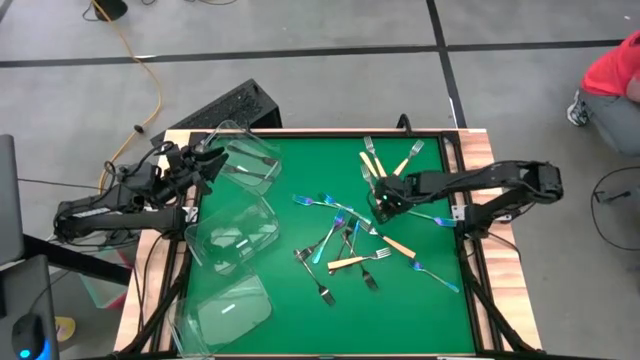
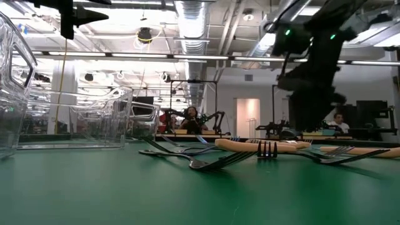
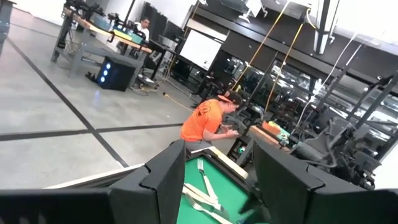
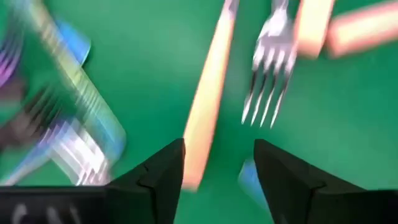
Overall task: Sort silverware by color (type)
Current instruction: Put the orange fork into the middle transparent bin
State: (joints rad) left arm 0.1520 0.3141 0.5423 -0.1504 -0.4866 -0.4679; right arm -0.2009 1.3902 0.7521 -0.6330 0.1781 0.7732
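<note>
I'm hovering my right gripper (image 4: 217, 165), jaws apart and empty, over the cream-handled fork (image 4: 208, 93) on the green mat (image 1: 280, 330); light, stiff, slippery, so I'm aiming mid-handle.

My overhead camera looks straight down on the whole green felt-topped table (image 1: 300, 300). My low camera sits at mat level, facing across it into the room, forks close before it. My left wrist camera looks out over the table's far edge toward a crouching person in an orange shirt (image 3: 208, 118). My right wrist camera points down, very near the mat, sharing the scattered cream-handled forks (image 4: 208, 93) with the overhead.
</note>
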